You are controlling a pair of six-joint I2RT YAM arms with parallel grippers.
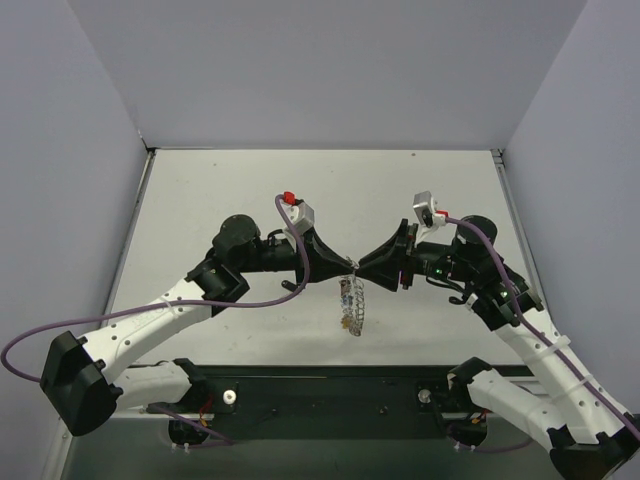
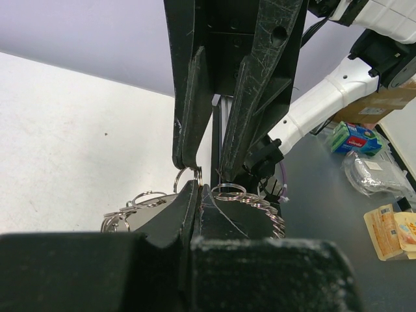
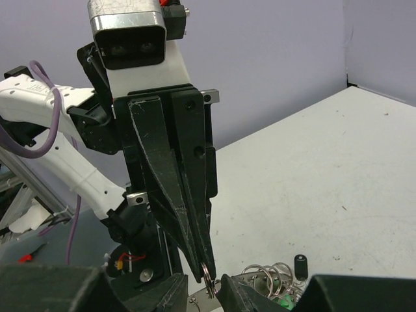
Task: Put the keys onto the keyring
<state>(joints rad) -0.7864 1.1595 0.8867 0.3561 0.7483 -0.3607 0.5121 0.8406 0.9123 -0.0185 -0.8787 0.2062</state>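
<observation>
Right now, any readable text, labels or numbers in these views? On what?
None can be read in any view.
green box: red label, print too blurred.
cardboard box: white sticker, print too small.
yellow packets: print too blurred.

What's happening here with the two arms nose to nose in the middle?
Both arms are tip to tip over the table. The left tool is shut on a small wire ring. The right tool has its tips at that same ring, with a narrow gap showing, so its grip is unclear. The keyring, a bumpy silvery loop, hangs just below where they meet. Whether any key is threaded on yet cannot be told.
</observation>
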